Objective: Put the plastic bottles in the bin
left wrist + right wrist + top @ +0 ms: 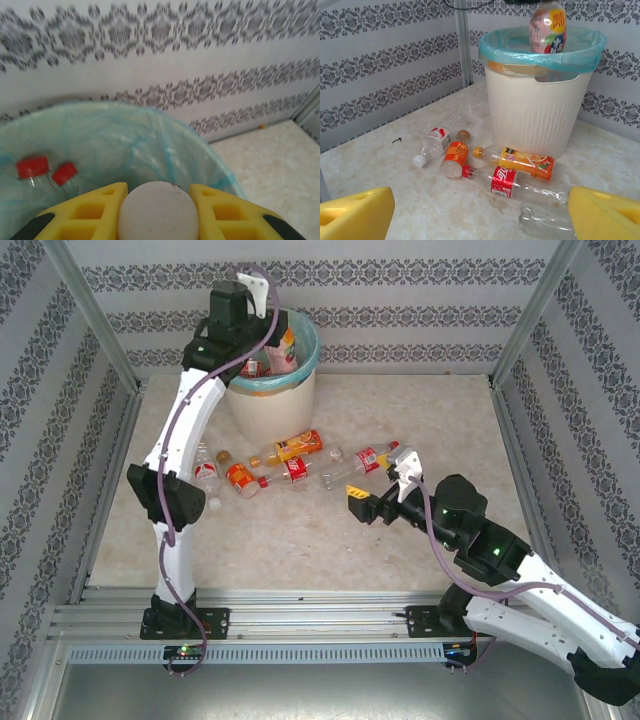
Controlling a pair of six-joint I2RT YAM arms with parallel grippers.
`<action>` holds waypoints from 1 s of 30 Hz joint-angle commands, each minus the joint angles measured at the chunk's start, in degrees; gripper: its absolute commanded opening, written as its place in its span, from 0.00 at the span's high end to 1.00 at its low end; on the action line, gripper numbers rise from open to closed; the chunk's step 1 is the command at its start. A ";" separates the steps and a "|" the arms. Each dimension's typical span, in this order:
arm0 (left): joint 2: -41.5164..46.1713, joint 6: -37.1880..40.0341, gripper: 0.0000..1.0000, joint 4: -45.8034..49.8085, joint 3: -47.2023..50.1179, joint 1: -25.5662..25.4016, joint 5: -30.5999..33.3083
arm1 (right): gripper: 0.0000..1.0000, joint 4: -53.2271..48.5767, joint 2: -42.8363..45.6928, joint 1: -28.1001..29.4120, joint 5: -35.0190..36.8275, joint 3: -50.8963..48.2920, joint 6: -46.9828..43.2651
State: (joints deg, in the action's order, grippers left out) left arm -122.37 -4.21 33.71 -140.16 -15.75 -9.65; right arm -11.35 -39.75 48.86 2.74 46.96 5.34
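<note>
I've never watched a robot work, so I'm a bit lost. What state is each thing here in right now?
bin: upright, bag-lined, open at the top.
bottles in the bin: two red caps showing, caps on.
loose bottles: lying on their sides in front of the bin.
held bottle: hanging above the bin, not yet dropped.
left gripper: shut on the held bottle.
right gripper: open, empty.

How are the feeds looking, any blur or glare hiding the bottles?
Top view: even, soft light, faint shadows; the bottles read fine on the table. Left wrist: left fingers and held bottle are soft, too near to focus. Right wrist: right fingers blur at the corners; a clear bottle nearly vanishes against the marble.
</note>
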 commanded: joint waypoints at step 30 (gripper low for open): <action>-13.58 -0.50 0.65 8.80 -5.79 1.68 -6.28 | 0.12 0.12 -5.80 -0.51 -1.02 1.71 3.28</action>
State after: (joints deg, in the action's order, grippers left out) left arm -135.24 -2.59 37.80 -143.35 -14.98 -13.96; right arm -11.46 -45.25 48.86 2.33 46.26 7.81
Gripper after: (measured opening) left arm 0.334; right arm 0.885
